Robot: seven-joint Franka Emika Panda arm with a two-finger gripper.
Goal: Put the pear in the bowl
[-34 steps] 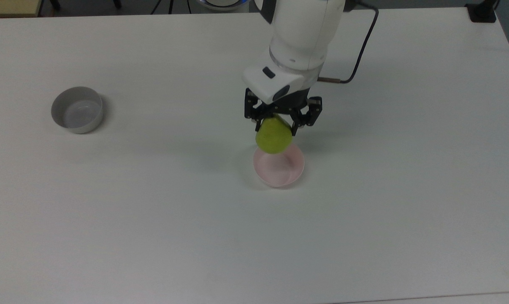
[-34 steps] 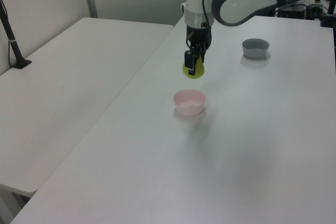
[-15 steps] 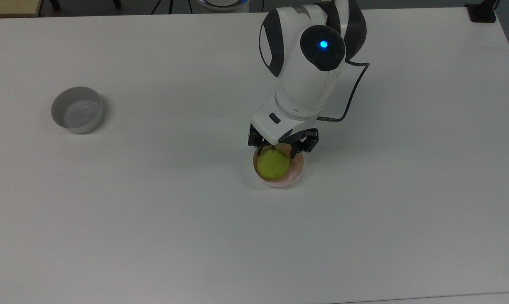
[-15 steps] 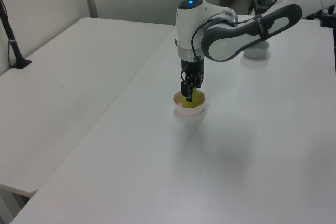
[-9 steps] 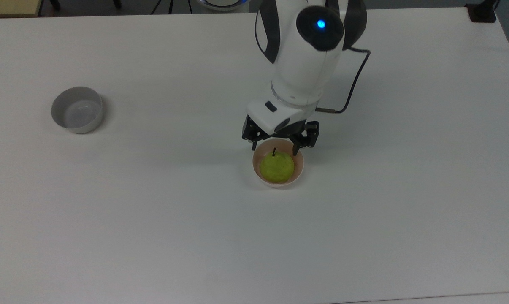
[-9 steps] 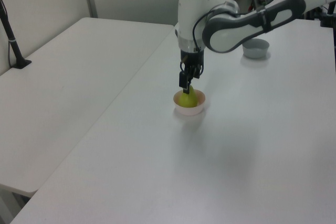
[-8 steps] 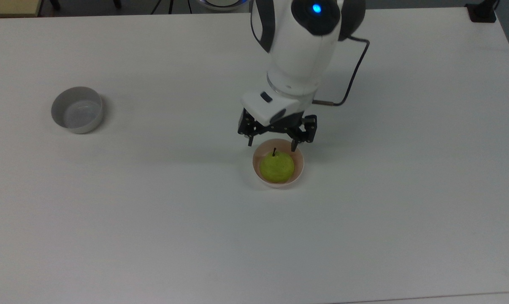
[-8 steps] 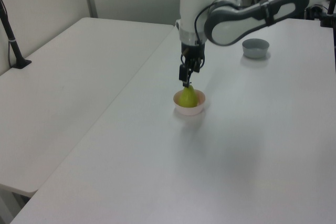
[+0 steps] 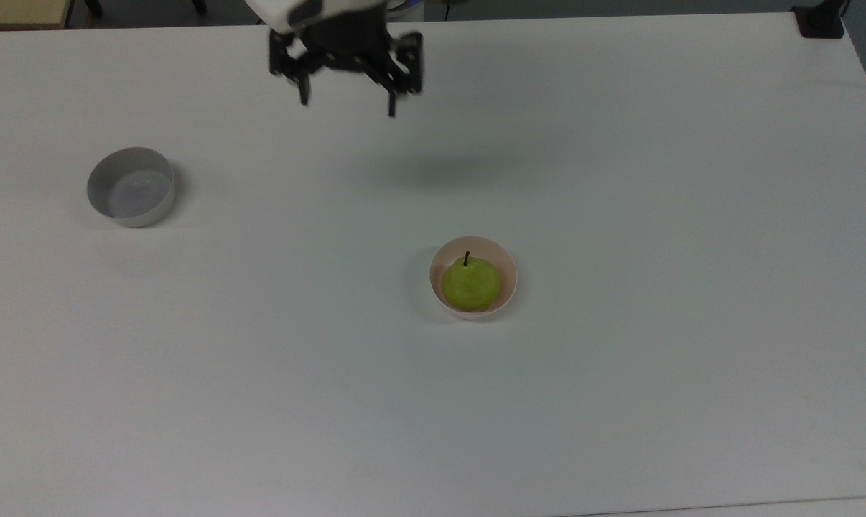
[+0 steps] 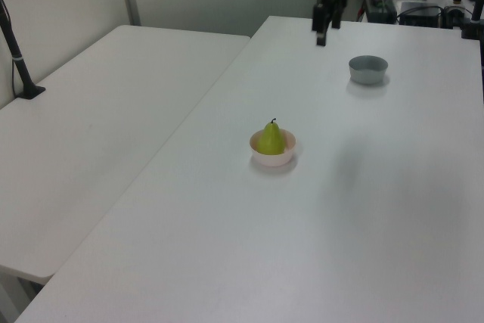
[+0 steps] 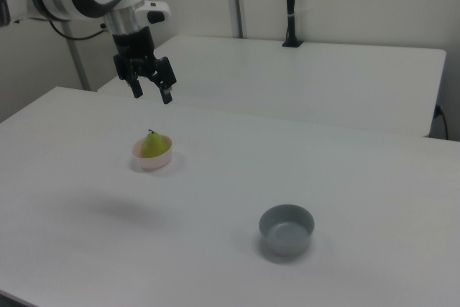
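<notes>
Top view puts the jaws up near the far edge of the worktop (image 9: pixel 620 143), spread wide with nothing between them; the gripper (image 9: pixel 347 97) hangs high, its shadow falling on bare white surface some way from it. A moment ago those same jaws stood right over the pink bowl with the pear just let go beneath them, and before that they were carrying the fruit in the air. Now the arm has pulled well away, up and toward the top view's left.

From the right view the gripper (image 11: pixel 151 91) hangs above and behind the bowl (image 11: pixel 152 161), clearly apart from it, both fingers splayed.

The pear (image 9: pixel 471 284) sits inside the bowl (image 9: pixel 508 269), stem pointing up, filling most of the hollow. In the left view the pear (image 10: pixel 270 140) stands upright with its narrow top and stem rising above the rim of the bowl (image 10: pixel 274 159), so it looks settled and not leaning on one side. It has not shifted since the release.

Further out, the grey bowl (image 9: pixel 131 187) stands well apart on the top view's left, untouched.

To my eye the job is done: fruit in the pink bowl, grip released, arm clear. Nothing looks likely to roll out.
</notes>
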